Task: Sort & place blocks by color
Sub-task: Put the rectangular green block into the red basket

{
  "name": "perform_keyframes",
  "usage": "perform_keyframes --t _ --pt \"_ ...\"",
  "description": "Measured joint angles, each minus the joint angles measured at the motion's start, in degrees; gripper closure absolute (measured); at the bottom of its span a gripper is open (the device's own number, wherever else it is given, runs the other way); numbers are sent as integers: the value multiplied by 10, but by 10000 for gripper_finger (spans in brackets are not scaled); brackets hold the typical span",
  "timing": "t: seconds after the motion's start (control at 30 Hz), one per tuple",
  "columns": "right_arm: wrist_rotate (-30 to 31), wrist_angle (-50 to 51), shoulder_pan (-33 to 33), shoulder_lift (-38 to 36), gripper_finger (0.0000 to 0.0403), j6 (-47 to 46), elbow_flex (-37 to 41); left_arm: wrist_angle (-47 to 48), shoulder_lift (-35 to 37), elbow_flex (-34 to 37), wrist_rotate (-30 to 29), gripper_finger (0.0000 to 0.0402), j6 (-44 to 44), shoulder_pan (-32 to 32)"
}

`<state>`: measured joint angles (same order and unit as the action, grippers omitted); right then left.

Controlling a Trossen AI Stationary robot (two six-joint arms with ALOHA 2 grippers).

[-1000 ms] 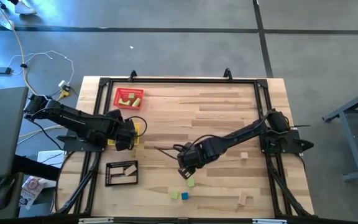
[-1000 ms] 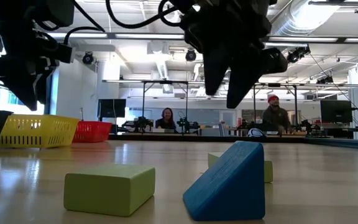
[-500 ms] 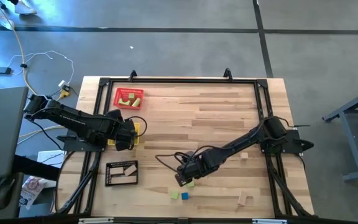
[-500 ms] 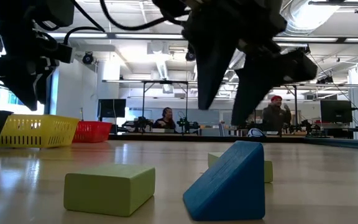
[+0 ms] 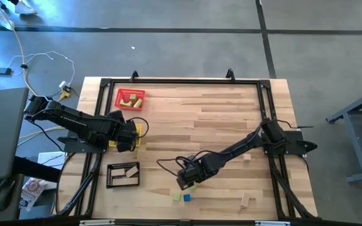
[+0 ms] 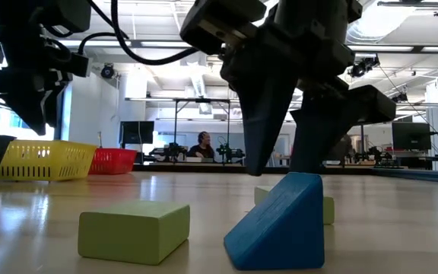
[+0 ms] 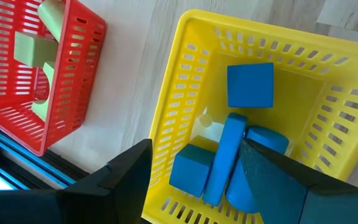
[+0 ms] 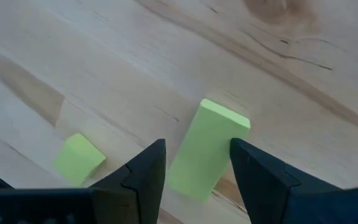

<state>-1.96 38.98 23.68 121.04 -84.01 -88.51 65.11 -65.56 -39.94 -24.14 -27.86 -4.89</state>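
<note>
My right gripper is open and low over the near middle of the table. Its fingers stand on either side of a light green bar lying flat on the wood, and I see no touch. In the low view the gripper comes down behind a blue wedge and the bar shows partly behind that wedge. A green cube and the blue wedge lie nearer the near edge. My left gripper hangs open above the yellow tray, which holds several blue blocks.
The red tray holds green blocks at the far left. The black tray holds tan blocks at the near left. Two tan blocks lie on the right. A green block sits close to the low camera. People sit beyond the table.
My right gripper has moved toward the table's near edge and a little left, and has come down until its open fingers straddle the green bar. The blocks have stayed where they were.
</note>
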Motion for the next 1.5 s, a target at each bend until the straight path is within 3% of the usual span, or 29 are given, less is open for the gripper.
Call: perform_keyframes --t 0.37,0.73,1.5 --pt "2 5 0 3 229 0 -1 0 0 0 0 174 0 0" --pt "23 86 0 8 229 -12 -34 -1 0 0 0 174 0 0" --pt "-4 78 0 40 231 -41 -38 -2 0 0 0 174 0 0"
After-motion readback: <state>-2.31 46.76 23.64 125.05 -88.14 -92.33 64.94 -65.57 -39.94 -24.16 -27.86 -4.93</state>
